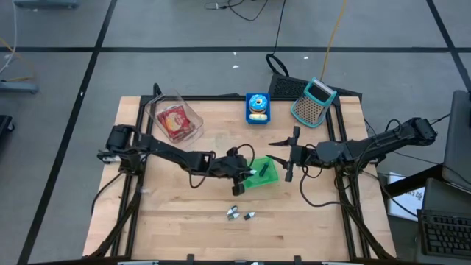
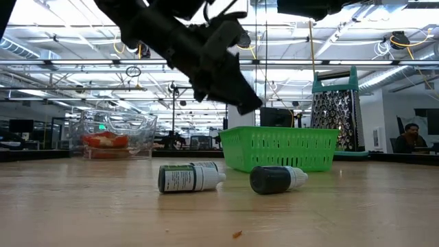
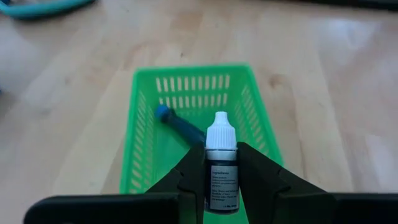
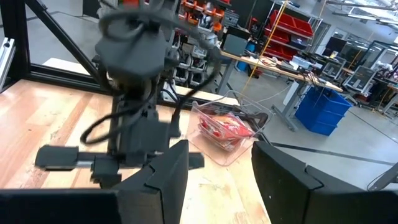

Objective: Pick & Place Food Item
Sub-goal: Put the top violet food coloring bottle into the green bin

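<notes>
My left gripper (image 3: 221,180) is clamped on a small dropper bottle (image 3: 221,163), white cap pointing forward, body pinched between both fingers (image 3: 186,177). It hangs over the near edge of the green basket (image 3: 143,118), above the table (image 1: 184,228), not touching it. The basket sits mid-table with a blue-capped bottle (image 3: 177,124) lying diagonally inside. From above, my left gripper (image 1: 246,171) sits at the basket's (image 1: 268,175) left edge.

Three more bottles lie on the wood in front of the basket: two close together (image 2: 188,177) and a dark one (image 2: 276,179) beside them.

My right gripper (image 1: 288,156) waits just right of the basket, fingers parted, holding nothing.

Behind: clear tub with red food (image 1: 175,121), blue container (image 1: 257,107), teal grater (image 1: 314,101).
</notes>
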You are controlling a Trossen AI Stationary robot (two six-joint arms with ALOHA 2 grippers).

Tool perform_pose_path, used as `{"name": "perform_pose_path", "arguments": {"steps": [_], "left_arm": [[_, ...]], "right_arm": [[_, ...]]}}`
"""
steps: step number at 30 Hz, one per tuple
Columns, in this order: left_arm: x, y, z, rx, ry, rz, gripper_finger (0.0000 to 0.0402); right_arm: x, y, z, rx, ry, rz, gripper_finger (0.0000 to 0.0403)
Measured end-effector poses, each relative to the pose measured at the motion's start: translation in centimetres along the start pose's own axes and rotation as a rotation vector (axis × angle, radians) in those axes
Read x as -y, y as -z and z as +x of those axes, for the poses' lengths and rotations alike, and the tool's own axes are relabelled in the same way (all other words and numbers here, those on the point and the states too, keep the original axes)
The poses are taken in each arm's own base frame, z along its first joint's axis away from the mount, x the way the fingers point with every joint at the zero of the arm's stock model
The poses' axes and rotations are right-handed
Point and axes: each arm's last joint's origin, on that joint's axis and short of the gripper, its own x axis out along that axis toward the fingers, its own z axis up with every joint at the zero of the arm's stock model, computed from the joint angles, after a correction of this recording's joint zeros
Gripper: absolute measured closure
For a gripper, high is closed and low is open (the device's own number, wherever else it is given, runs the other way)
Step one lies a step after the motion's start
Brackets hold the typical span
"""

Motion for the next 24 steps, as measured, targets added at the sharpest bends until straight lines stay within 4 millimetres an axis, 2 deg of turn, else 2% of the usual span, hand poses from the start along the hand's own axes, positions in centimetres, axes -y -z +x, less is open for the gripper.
{"name": "perform_pose_path", "arguments": {"steps": [9,20,24], "left_arm": [[0.0,1.2,1.2,-0.035,-0.005,-0.012,0.0321],[0.1,0.8,1.2,0.01,0.005,-0.027,0.0316],[0.1,0.8,1.2,0.01,0.004,-0.045,0.0297]], "right_arm": [[0.0,0.0,0.0,0.0,0.0,-0.001,0.0238],[0.0,0.0,0.0,0.0,0.0,0.0,0.0238],[0.0,0.0,0.0,0.0,0.0,-0.001,0.0238]]}}
